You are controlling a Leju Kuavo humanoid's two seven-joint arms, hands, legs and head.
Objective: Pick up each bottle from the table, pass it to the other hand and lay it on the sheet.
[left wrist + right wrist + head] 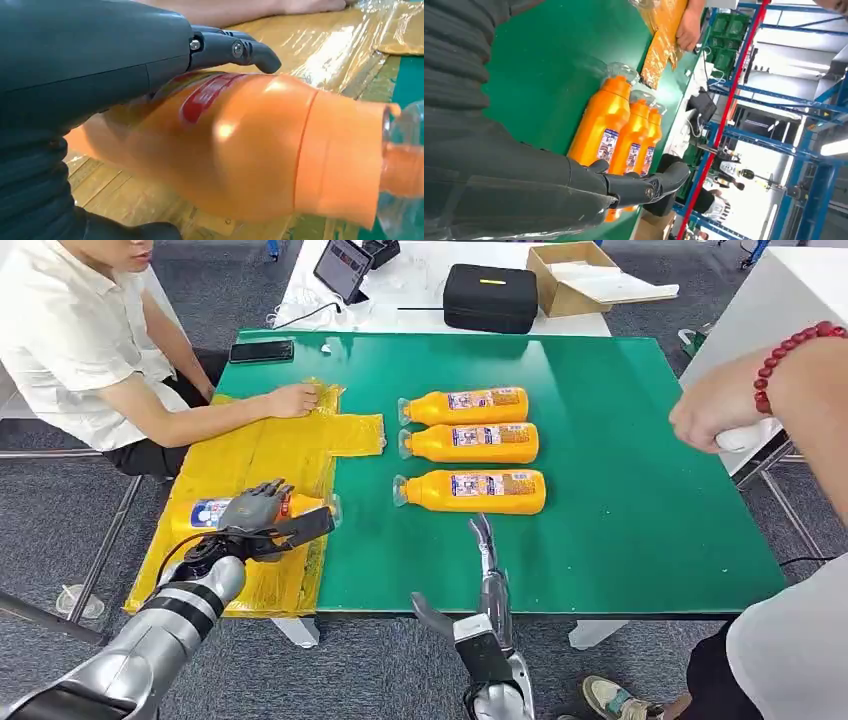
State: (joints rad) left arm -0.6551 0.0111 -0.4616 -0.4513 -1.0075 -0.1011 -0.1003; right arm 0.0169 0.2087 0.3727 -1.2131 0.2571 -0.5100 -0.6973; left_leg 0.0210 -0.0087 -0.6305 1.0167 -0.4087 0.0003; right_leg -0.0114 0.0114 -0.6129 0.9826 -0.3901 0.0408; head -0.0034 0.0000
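Four orange bottles were counted: three lying side by side on the green table [640, 490], namely a far bottle [465, 406], a middle bottle [470, 443] and a near bottle [470, 491], and a fourth bottle [205, 512] on the one yellow sheet [270, 455]. Two people were seen at the table.

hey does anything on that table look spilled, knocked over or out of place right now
Nothing stands out. Three orange bottles lie in a neat row on the green table, caps toward the yellow sheet. The left hand rests on a fourth bottle on the sheet. No spill shows.
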